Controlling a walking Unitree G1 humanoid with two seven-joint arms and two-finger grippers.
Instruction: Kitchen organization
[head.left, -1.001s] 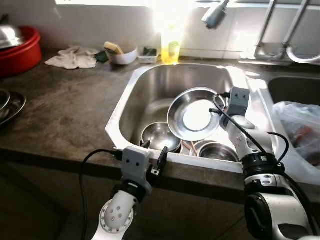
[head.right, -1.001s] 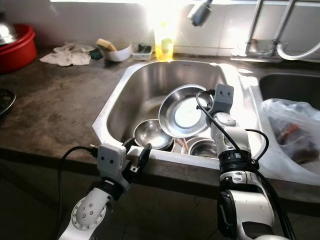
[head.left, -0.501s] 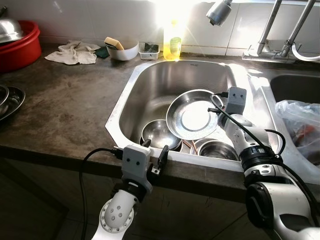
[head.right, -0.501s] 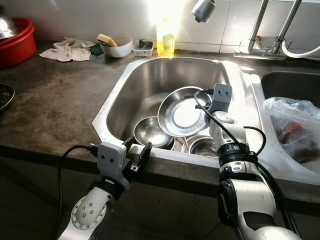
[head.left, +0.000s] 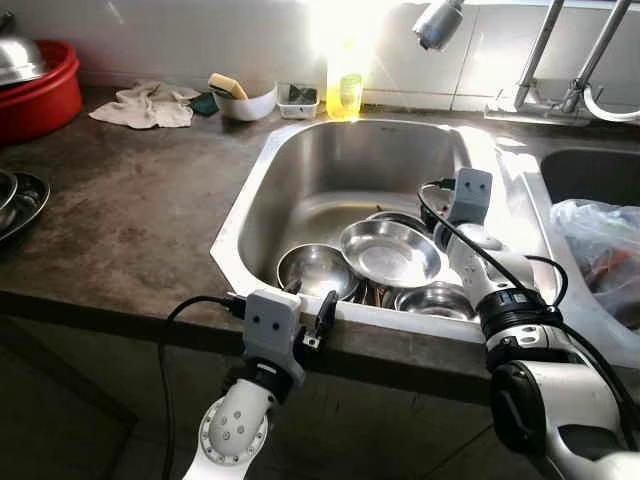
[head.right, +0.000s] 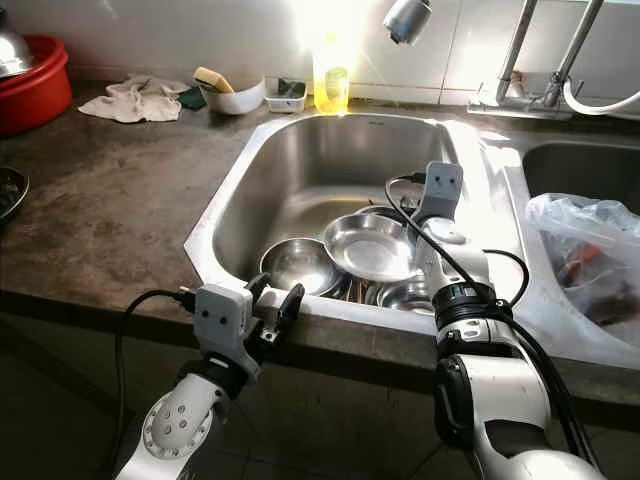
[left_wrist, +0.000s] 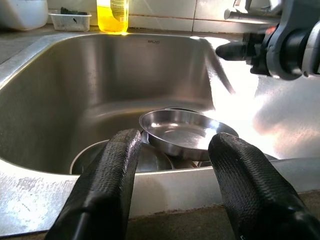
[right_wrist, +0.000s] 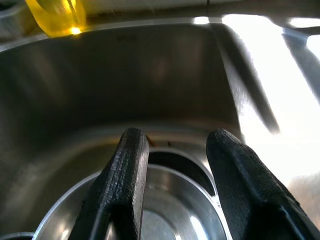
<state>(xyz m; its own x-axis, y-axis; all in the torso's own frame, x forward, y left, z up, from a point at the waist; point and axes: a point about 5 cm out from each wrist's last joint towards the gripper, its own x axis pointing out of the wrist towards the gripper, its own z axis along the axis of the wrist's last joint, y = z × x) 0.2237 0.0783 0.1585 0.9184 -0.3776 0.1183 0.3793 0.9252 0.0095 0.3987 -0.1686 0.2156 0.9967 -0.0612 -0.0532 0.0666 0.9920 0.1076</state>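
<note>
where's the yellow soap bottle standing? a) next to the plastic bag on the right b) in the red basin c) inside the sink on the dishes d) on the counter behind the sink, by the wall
d: the yellow soap bottle stands upright on the counter just behind the sink, against the tiled wall, beside a small tray.

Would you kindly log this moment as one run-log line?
right gripper: open, above steel plate | plate: flat atop bowls in sink | left gripper: open, at sink's front rim
</note>
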